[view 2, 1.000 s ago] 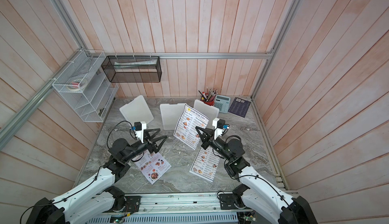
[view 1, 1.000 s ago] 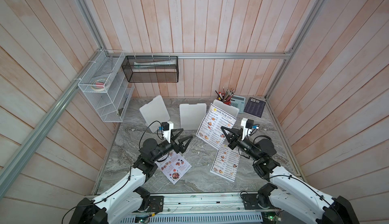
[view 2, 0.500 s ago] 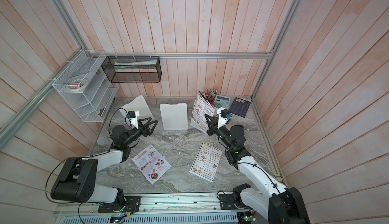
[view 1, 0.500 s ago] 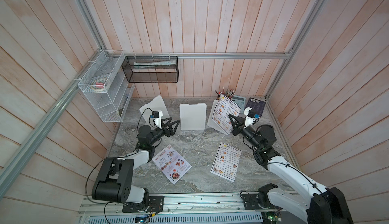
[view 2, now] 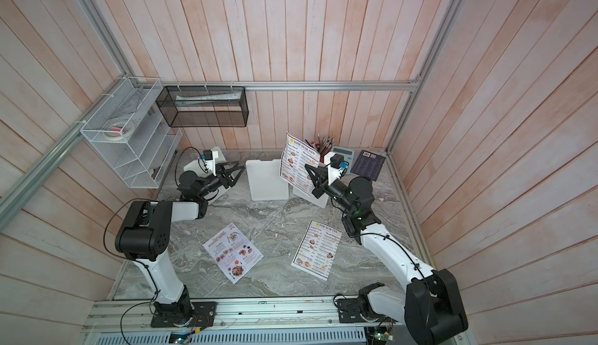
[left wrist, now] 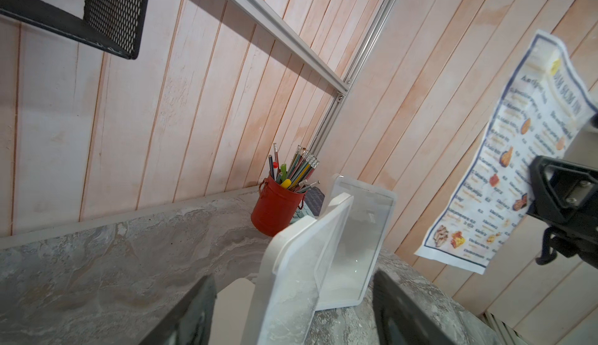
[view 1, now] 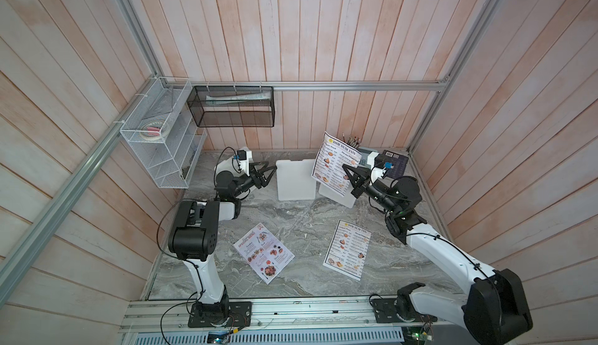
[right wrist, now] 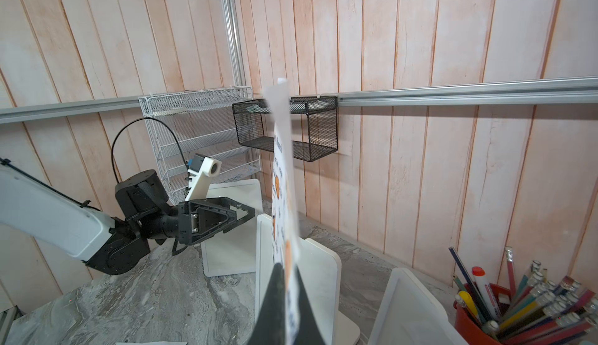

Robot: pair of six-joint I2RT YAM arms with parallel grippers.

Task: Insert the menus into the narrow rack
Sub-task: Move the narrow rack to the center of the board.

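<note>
1. Closed tight, the right gripper [view 1: 345,167] pinched one white "DIM SUM INN" sheet – the held menu [view 1: 333,162] – at its side edge. It held the sheet upright in the air, above the back part of the table [view 1: 301,223].
2. In the right wrist view the held menu [right wrist: 281,165] was seen edge-on. It rose from between the dark fingers [right wrist: 271,311] and curled a little at its top.
3. The left gripper [view 1: 270,175] stood open and carried nothing. Its tips were very close to the left edge of the middle white panel [view 1: 294,181]; I could not tell whether they touched it.
4. In the left wrist view its fingers [left wrist: 187,320] were wide apart, and the edge of that panel [left wrist: 301,262] appeared between them.
5. The second menu [view 1: 348,249], also headed "DIM SUM INN", lay flat on the right front part of the table. The colourful Special Menu [view 1: 263,252] lay flat to its left, well apart – no gripper was near either sheet.
6. The black mesh rack [view 1: 233,107] hung on the back wall, higher than the held menu, to its left and apart from it. Some pale paper was in its upper part. The white wire rack [view 1: 158,146] hung on the left wall, just beside it.
7. At the back right stood a red pencil cup [view 2: 323,148], a calculator [view 2: 343,155] and a dark booklet [view 1: 396,165] with a barcode.
</note>
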